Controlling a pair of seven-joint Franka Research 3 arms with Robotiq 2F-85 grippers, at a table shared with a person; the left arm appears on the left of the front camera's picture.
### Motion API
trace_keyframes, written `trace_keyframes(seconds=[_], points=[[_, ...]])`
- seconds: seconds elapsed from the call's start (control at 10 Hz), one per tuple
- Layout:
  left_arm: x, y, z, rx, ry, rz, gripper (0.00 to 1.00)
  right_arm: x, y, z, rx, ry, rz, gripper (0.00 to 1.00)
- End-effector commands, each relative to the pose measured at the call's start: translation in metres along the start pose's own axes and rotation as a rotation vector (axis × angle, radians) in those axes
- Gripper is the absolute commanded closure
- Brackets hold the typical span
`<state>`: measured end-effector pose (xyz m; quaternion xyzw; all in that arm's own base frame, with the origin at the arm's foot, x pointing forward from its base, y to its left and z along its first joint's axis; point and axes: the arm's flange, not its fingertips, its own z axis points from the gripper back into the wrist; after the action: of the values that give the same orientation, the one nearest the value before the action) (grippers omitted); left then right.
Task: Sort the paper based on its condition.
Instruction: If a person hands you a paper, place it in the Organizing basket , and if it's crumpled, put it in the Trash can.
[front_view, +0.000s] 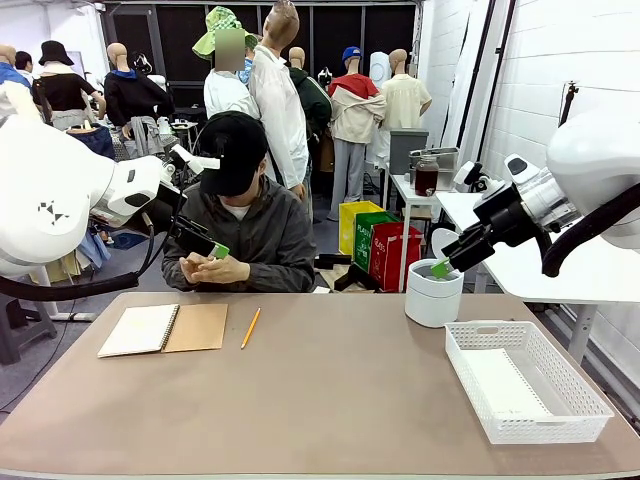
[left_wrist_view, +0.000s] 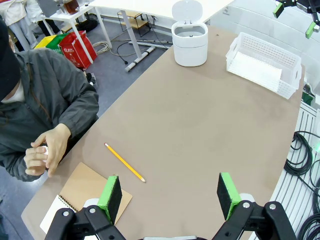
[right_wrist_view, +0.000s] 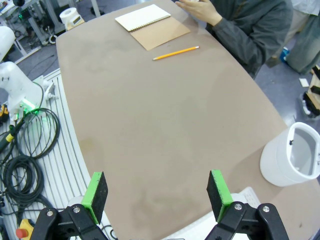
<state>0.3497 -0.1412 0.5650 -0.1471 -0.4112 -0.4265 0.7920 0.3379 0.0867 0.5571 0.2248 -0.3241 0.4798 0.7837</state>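
Flat white paper (front_view: 503, 386) lying in the mesh basket (front_view: 575, 381), left hand (left_wrist_view: 169, 195) released, right hand (right_wrist_view: 156, 193) released

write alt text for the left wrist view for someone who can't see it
The left pincer hangs open above a brown table, over a pencil and an open notebook. A seated person's hands are together at the table edge; a white bin and mesh basket stand at the far end.

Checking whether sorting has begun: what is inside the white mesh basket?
A flat white sheet of paper lies on the floor of the white mesh basket. Whether more sheets lie beneath it cannot be seen.
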Motion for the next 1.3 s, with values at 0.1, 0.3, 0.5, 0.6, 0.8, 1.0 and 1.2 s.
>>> trace_keyframes(seconds=[0.1, 0.3, 0.5, 0.6, 0.8, 1.0, 1.2], points=[[-0.0009, 0.0002, -0.0001, -0.007, 0.002, 0.011, 0.0, 0.0012, 0.0, -0.0006, 0.014, -0.009, 0.001, 0.0], [-0.0009, 0.0002, -0.0001, -0.007, 0.002, 0.011, 0.0, 0.0012, 0.0, -0.0006, 0.014, -0.009, 0.001, 0.0], [-0.0009, 0.0002, -0.0001, -0.007, 0.002, 0.011, 0.0, 0.0012, 0.0, -0.0006, 0.014, -0.009, 0.001, 0.0], [-0.0009, 0.0002, -0.0001, -0.007, 0.002, 0.011, 0.0, 0.0012, 0.0, -0.0006, 0.014, -0.009, 0.001, 0.0], [-0.0009, 0.0002, -0.0001, -0.007, 0.002, 0.011, 0.0, 0.0012, 0.0, -0.0006, 0.014, -0.009, 0.001, 0.0], [-0.0009, 0.0002, -0.0001, -0.007, 0.002, 0.011, 0.0, 0.0012, 0.0, -0.0006, 0.014, -0.009, 0.001, 0.0], [-0.0009, 0.0002, -0.0001, -0.007, 0.002, 0.011, 0.0, 0.0012, 0.0, -0.0006, 0.014, -0.009, 0.001, 0.0]])
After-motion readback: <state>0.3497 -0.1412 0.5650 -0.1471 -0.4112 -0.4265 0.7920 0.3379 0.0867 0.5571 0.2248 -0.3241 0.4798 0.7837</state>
